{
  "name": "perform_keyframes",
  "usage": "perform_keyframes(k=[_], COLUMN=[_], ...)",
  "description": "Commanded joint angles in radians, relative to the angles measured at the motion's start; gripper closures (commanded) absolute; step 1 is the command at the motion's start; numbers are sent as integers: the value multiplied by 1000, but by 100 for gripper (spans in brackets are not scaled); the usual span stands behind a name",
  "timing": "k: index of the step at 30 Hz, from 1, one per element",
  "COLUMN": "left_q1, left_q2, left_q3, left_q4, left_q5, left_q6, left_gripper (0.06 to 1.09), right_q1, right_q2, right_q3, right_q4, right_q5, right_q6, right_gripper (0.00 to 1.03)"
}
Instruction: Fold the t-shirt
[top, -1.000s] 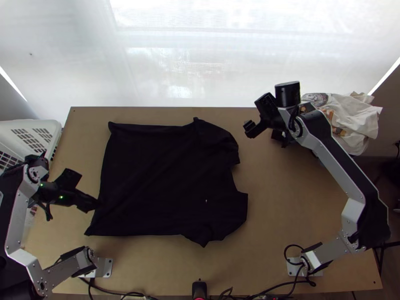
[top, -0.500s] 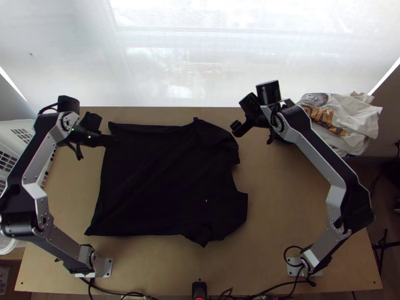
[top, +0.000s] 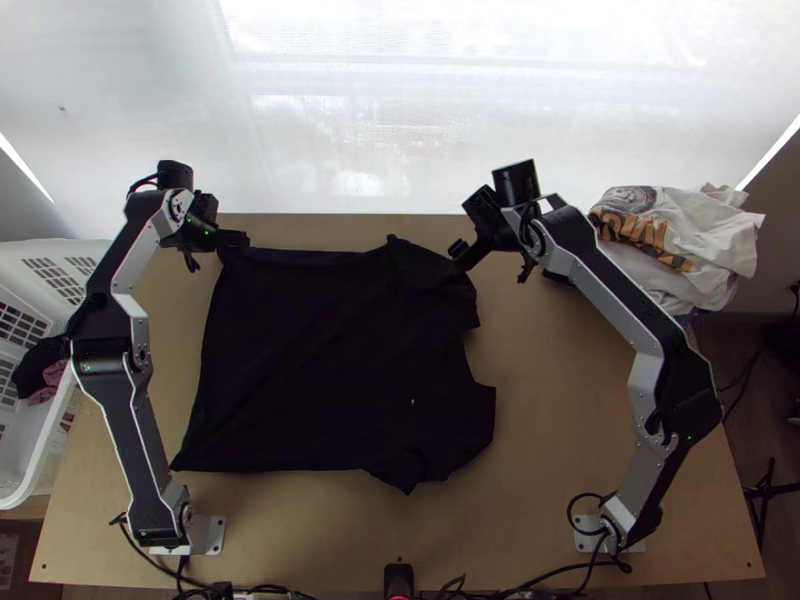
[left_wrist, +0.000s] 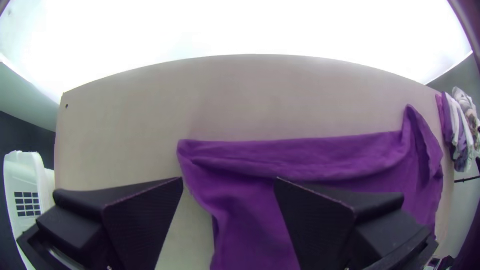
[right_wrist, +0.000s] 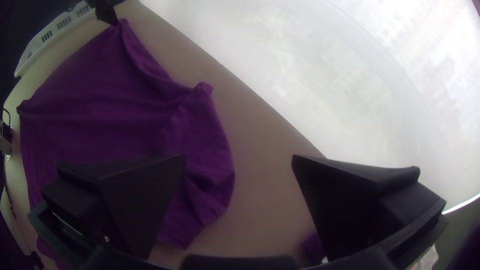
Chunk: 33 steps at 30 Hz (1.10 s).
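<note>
Upward in the top view has gone the left gripper (top: 242, 241), now near the t-shirt's (top: 330, 360) upper-left corner; the right gripper (top: 459, 251) has shifted slightly left. The t-shirt lies spread left of centre, long axis running across, hem leftward, neck end rightward. Left wrist view: fingers spread, hem corner (left_wrist: 192, 150) near frame centre. Right wrist view: fingers spread, sleeve (right_wrist: 207, 160) left of centre.

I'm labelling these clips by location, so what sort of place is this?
Probably a robot work area or lab: two arms at a wooden table, a dark t-shirt spread there, and a white basket beside it.
</note>
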Motion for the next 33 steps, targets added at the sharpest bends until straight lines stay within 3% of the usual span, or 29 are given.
perform_keyframes(k=[1, 4, 8, 11, 15, 17, 29, 33], left_q1=[11, 10, 10, 11, 11, 15, 8, 1], left_q2=[146, 169, 178, 181, 181, 178, 140, 129], left_q3=[157, 167, 172, 177, 177, 177, 177, 174], left_q4=[-1, -5, -10, -16, -31, -33, -65, -77], left_q5=[-50, -57, -57, -57, -57, -56, -48, -40], left_q6=[-26, -29, -35, -38, -43, -41, -55, -72], left_gripper=[20, 20, 36, 61, 81, 104, 105, 105], right_q1=[16, 21, 21, 21, 22, 35, 130, 131], right_q2=[45, 50, 50, 53, 74, 96, 392, 472], right_q3=[36, 45, 41, 41, 67, 88, 400, 487], right_q4=[0, 0, -5, -5, -5, -5, -148, -187], right_q5=[0, 0, 0, 0, 0, 0, -1, -15], right_q6=[1, -1, 1, -1, -4, -5, -11, -5], right_gripper=[5, 5, 5, 5, 5, 5, 5, 11])
